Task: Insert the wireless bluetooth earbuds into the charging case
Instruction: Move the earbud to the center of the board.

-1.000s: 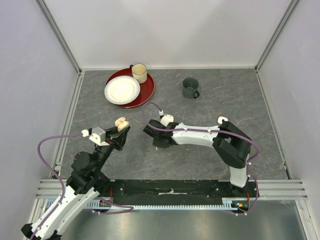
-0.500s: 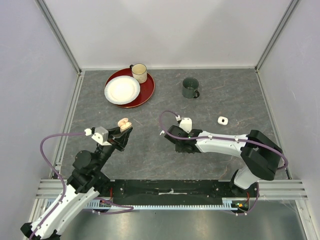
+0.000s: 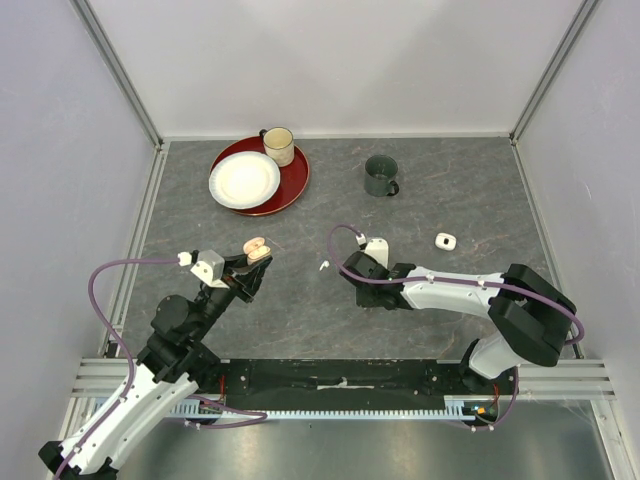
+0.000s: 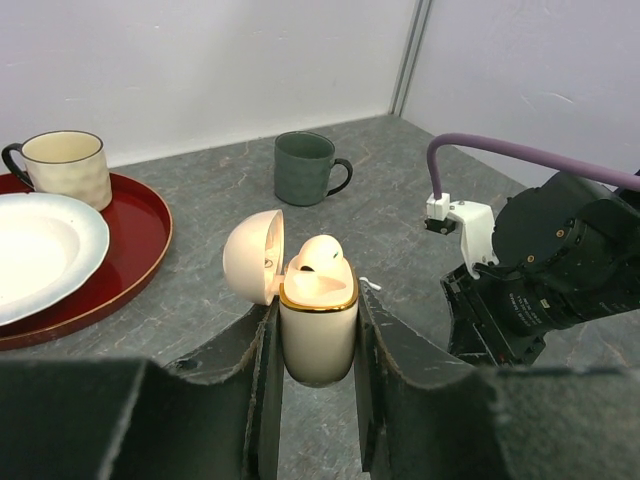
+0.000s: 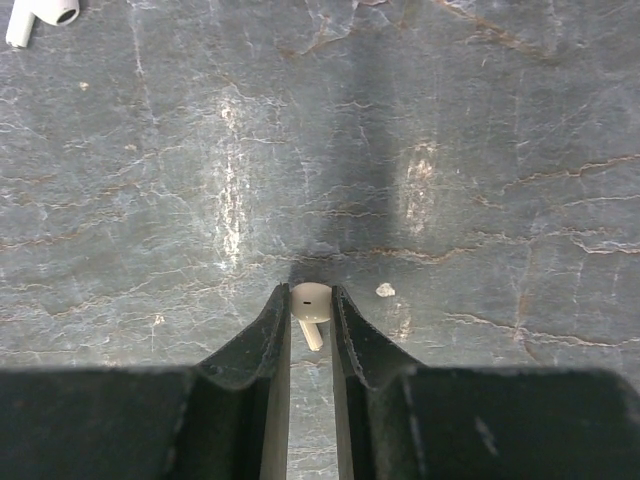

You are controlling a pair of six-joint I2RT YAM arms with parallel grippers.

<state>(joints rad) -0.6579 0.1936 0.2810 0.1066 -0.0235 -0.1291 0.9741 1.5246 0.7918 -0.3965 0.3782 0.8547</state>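
LEFT CLAW HOLDS THE CASE, RIGHT CLAW HOLDS AN EARBUD. My left claw [image 4: 318, 352] is clenched on the body of a peach plastic charging case with a gold rim [image 4: 318, 325]. The case stands upright at lower centre of my left wrist view, and its round lid [image 4: 250, 255] is hinged open toward the left of the frame. One pale peach earbud [image 4: 318, 258] sits in the case with its head above the rim.

My right claw [image 5: 310, 322] is pinched tight on a small pale stemmed plastic earbud [image 5: 309, 300]. It is gripped at lower centre of my right wrist view, over the grey marbled table [image 5: 480, 150]. A white earbud [image 5: 38, 10] lies loose on the table in the upper left corner of that view.

Seen from above, a small white rounded box [image 3: 445, 241] rests on the table right of centre, well apart from both claws. A dark green ceramic mug [image 3: 381, 176] stands above centre. At upper left, a round red tray [image 3: 293, 185] carries a white plate [image 3: 244, 180] and a cream mug [image 3: 278, 146].
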